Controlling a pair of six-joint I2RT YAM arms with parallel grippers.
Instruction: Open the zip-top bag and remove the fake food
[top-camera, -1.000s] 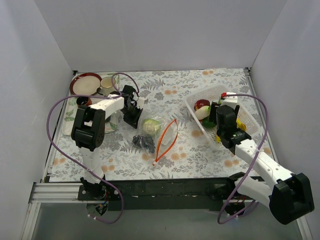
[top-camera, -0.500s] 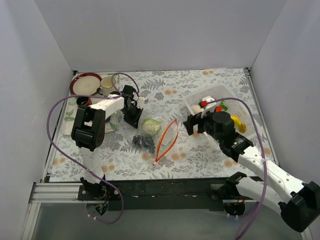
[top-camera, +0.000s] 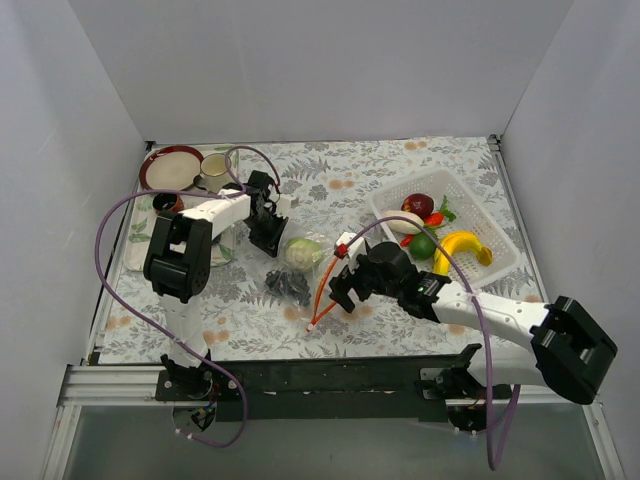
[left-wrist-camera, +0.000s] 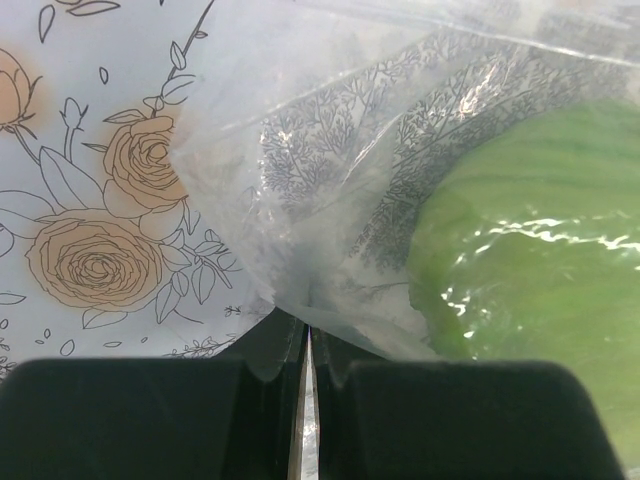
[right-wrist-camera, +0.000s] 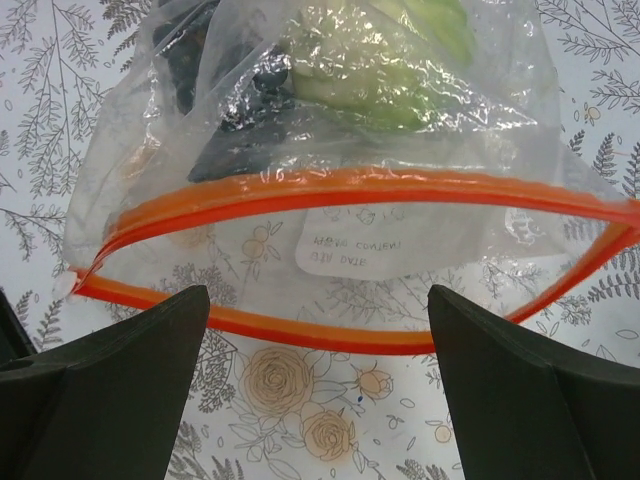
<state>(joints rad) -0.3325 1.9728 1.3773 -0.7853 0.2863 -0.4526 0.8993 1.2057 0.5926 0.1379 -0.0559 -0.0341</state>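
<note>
The zip-top bag lies mid-table, and its orange-red zip strip gapes open toward the right. Inside it are a pale green cabbage and dark purple grapes. My left gripper is shut on the bag's closed end, and the film is pinched between its jaws beside the cabbage. My right gripper is open and empty just in front of the mouth. The right wrist view shows the gripper, the strip, the cabbage and the grapes.
A white perforated basket at the right holds a red apple, a yellow banana, a green round fruit and other pieces. A red-rimmed plate and a cup stand at the back left.
My right arm has swung left from the basket to the bag's open mouth. The left gripper and the bag have not moved.
</note>
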